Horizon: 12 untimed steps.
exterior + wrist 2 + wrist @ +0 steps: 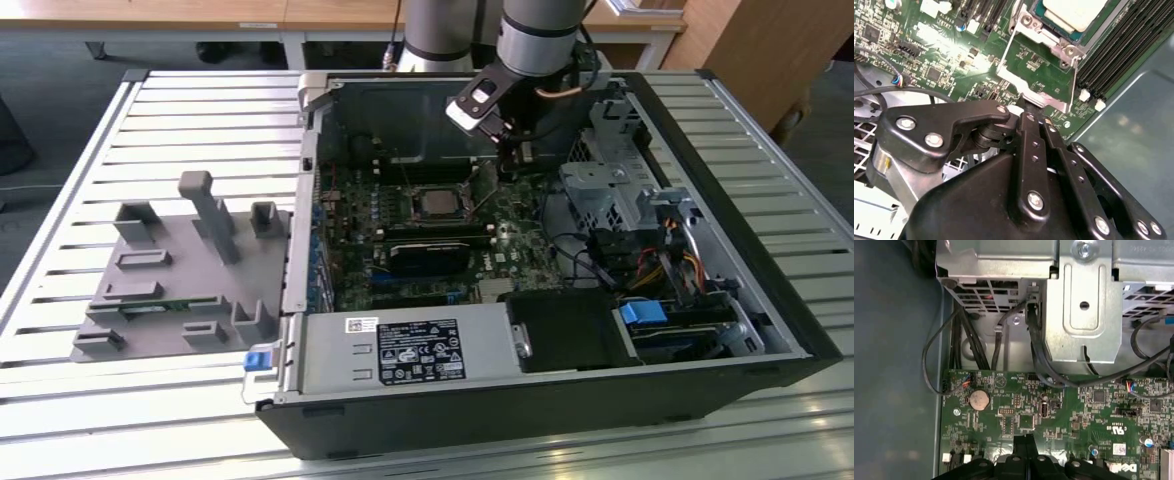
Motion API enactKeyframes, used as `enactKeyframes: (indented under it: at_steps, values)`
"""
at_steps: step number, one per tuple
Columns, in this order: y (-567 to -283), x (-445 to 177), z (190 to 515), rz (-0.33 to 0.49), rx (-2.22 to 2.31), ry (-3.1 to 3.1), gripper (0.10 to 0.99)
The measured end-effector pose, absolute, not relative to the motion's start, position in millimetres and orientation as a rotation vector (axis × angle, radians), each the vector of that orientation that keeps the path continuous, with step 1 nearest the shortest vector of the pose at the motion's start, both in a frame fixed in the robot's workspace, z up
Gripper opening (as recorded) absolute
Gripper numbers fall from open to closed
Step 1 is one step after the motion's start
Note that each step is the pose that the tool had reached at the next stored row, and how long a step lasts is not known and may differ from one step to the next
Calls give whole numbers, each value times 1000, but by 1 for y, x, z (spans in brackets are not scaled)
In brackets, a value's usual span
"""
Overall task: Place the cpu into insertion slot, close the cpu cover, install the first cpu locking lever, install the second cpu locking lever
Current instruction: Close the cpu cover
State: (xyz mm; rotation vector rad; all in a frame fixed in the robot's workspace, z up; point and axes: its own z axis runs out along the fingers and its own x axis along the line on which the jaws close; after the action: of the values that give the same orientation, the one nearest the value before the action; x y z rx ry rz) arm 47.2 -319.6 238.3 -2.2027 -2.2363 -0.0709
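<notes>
Second wrist view: shut black gripper (1036, 118) sits at the thin silver metal cpu cover (1054, 102).
Flat silver-grey cpu (1074, 10) lies in the square black insertion slot (434, 219), mid-board; the open cover looks stiff and light, best pushed at its free edge.

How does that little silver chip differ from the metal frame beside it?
The cpu has a solid, pale silver top; the cpu cover is a frame with a big window, green motherboard showing through. The cpu sits in place, while the cpu cover is swung open, off the chip. The cpu cover's outline looks slightly bigger than the cpu. Both are square and silver metal.
</notes>
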Motion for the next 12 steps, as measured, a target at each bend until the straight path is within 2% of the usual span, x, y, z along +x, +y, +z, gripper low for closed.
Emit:
enactKeyframes:
  at_steps: [12]
  values:
    - [-320, 29, 238, -71, -2203, -2236, 106]
